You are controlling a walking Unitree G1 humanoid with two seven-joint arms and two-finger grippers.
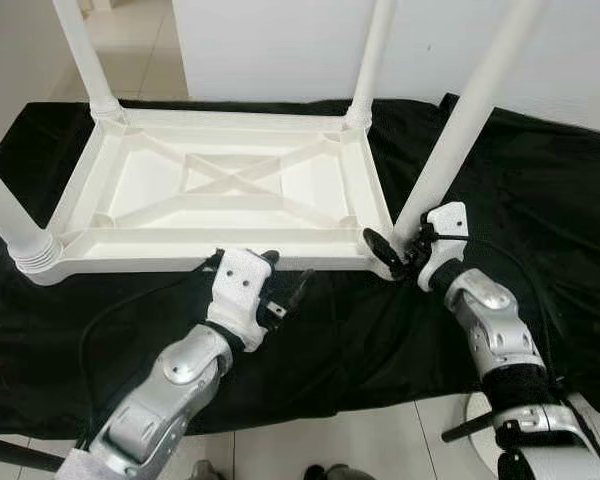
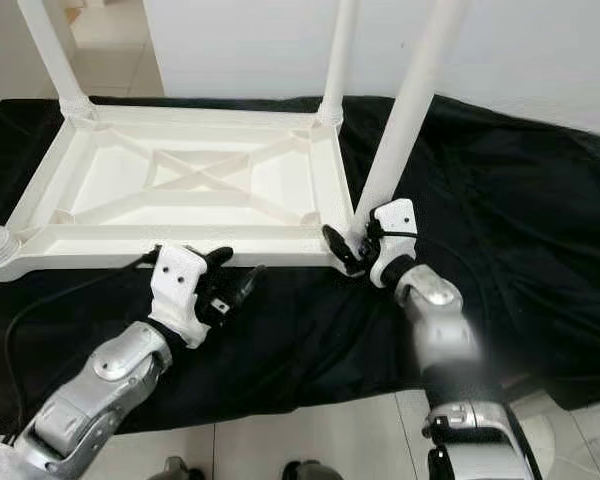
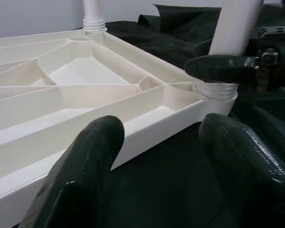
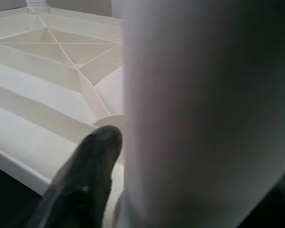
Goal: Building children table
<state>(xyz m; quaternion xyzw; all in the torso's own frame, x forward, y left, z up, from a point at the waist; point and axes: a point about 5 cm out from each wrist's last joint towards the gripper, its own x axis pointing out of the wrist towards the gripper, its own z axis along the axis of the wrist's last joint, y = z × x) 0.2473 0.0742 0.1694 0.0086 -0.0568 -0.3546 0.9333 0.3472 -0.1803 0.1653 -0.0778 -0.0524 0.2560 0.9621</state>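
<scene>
I am looking down at the children's table (image 1: 225, 190), white plastic, lying upside down on a black cloth (image 1: 540, 200) with its ribbed underside facing up. All 4 legs already stand in their corner sockets, so I judge the step in hand to be seating or tightening the last one, at the near right corner.

Going left to right: the near left leg (image 1: 10, 225) stands at its corner with nothing touching it. My left gripper (image 1: 285, 290) hovers just off the near edge of the upturned table, around its middle, with fingers (image 3: 85, 171) spread wide and holding nothing. Further right, my right gripper (image 1: 392, 250) is at the base of the near right leg (image 1: 460, 130). 1 finger (image 4: 85, 180) lies against the leg's collar, and the other seems to sit on its far side, so I take it as clasping the leg, though the wrist picture is too close and blurred to be certain.

The next move calls for pressing or twisting that leg fully home while the left gripper steadies the table's edge so it does not slide on the cloth.

I can read no brand, label or writing anywhere.
</scene>
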